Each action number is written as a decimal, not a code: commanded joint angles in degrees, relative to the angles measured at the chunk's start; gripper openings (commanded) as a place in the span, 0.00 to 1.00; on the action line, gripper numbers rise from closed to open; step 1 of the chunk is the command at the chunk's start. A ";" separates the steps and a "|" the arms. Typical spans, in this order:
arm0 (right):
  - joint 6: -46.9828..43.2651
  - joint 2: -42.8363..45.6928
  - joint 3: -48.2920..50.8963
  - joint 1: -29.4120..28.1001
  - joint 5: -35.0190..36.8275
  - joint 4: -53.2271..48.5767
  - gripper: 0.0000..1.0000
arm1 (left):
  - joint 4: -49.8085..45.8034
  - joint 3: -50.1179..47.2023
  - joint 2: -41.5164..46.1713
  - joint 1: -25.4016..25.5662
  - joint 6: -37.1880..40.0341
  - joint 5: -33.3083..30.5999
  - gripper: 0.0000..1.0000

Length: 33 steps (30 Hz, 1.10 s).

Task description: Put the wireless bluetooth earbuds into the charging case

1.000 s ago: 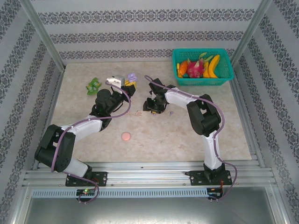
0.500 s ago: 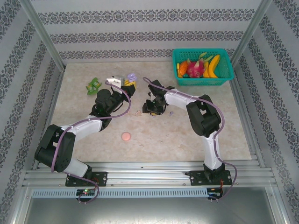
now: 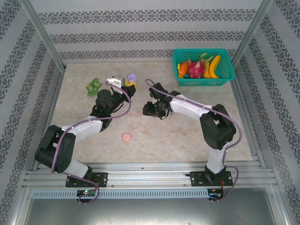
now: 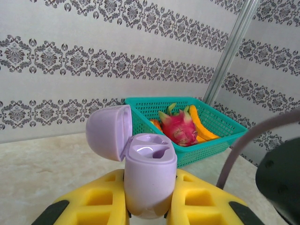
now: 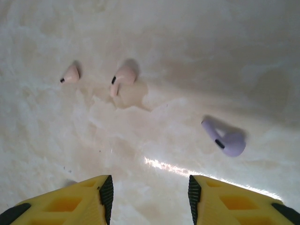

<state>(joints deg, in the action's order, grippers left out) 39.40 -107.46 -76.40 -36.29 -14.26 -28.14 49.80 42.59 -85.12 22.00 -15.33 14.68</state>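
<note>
Marble tabletop (image 5: 187,42), open around lilac earbud (image 5: 226,140)

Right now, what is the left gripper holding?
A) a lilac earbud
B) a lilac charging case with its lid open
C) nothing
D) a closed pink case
B: in the left wrist view the left gripper is clamped on the lilac charging case, and the case's lid is flipped open to one side.
</note>
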 commanded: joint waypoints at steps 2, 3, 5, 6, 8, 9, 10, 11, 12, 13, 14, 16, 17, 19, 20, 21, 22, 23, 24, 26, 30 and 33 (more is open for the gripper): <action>3.35 -0.59 3.98 -1.14 1.26 1.91 0.48 | 2.87 0.65 1.69 -0.66 -0.63 -0.49 0.00; 3.71 -0.80 4.44 -1.34 1.22 2.35 0.48 | 2.89 0.71 1.69 -0.65 -0.73 -0.47 0.00; 4.16 -1.07 5.28 -1.57 1.19 3.12 0.48 | 2.84 0.75 1.79 -0.67 -0.74 -0.41 0.00; 4.43 -1.17 5.61 -1.66 1.25 3.45 0.48 | 2.78 0.81 1.95 -0.66 -0.69 -0.38 0.00; 4.52 -1.50 5.98 -1.59 1.52 3.70 0.48 | 2.66 0.75 2.09 -0.73 -0.60 -0.48 0.00; 4.42 -1.73 6.08 -1.55 1.82 3.71 0.48 | 2.57 0.70 2.20 -0.73 -0.59 -0.48 0.00; 4.42 -2.00 6.09 -1.51 1.95 3.71 0.48 | 2.47 0.70 2.21 -0.66 -0.60 -0.50 0.00; 4.46 -2.29 6.09 -1.32 2.12 3.78 0.48 | 2.45 0.74 2.29 -0.71 -0.61 -0.54 0.00; 4.50 -2.56 6.09 -1.10 2.20 3.92 0.48 | 2.44 0.67 2.29 -0.68 -0.65 -0.50 0.00; 4.46 -2.78 6.01 -0.99 2.29 3.97 0.48 | 2.41 0.58 2.19 -0.72 -0.60 -0.52 0.00; 4.44 -2.97 6.00 -0.82 2.36 4.10 0.48 | 2.47 0.59 2.16 -0.68 -0.71 -0.53 0.00; 4.70 -3.27 6.00 -0.40 2.28 4.33 0.48 | 2.41 0.57 2.28 -0.65 -0.72 -0.40 0.00; 4.71 -3.50 5.91 -0.14 2.09 4.41 0.48 | 2.40 0.59 2.18 -0.72 -0.63 -0.43 0.00; 4.72 -3.85 5.69 0.32 1.96 4.48 0.48 | 2.43 0.58 2.16 -0.67 -0.61 -0.51 0.00; 4.67 -4.05 5.58 0.59 1.96 4.57 0.48 | 2.41 0.61 2.20 -0.68 -0.59 -0.46 0.00; 4.80 -4.24 5.48 0.86 1.91 4.59 0.48 | 2.40 0.61 2.16 -0.73 -0.57 -0.48 0.00; 4.79 -4.36 5.43 1.12 1.76 4.67 0.48 | 2.39 0.58 2.07 -0.69 -0.53 -0.44 0.00; 4.90 -4.55 5.32 1.38 1.62 4.80 0.47 | 2.42 0.51 2.08 -0.73 -0.49 -0.36 0.00; 4.90 -4.73 5.13 1.65 1.52 4.90 0.47 | 2.45 0.50 1.99 -0.70 -0.41 -0.46 0.00; 4.90 -5.12 4.62 2.06 1.21 4.85 0.47 | 2.63 0.53 1.90 -0.72 -0.57 -0.51 0.00; 4.77 -5.96 3.34 2.62 0.66 4.72 0.47 | 2.71 0.59 1.67 -0.70 -0.52 -0.54 0.00; 4.64 -6.35 2.59 3.04 0.55 4.61 0.47 | 2.76 0.76 1.46 -0.70 -0.59 -0.54 0.00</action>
<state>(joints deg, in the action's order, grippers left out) 43.64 -112.12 -72.20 -34.35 -14.87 -23.99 49.78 42.59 -84.36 22.00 -15.33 14.68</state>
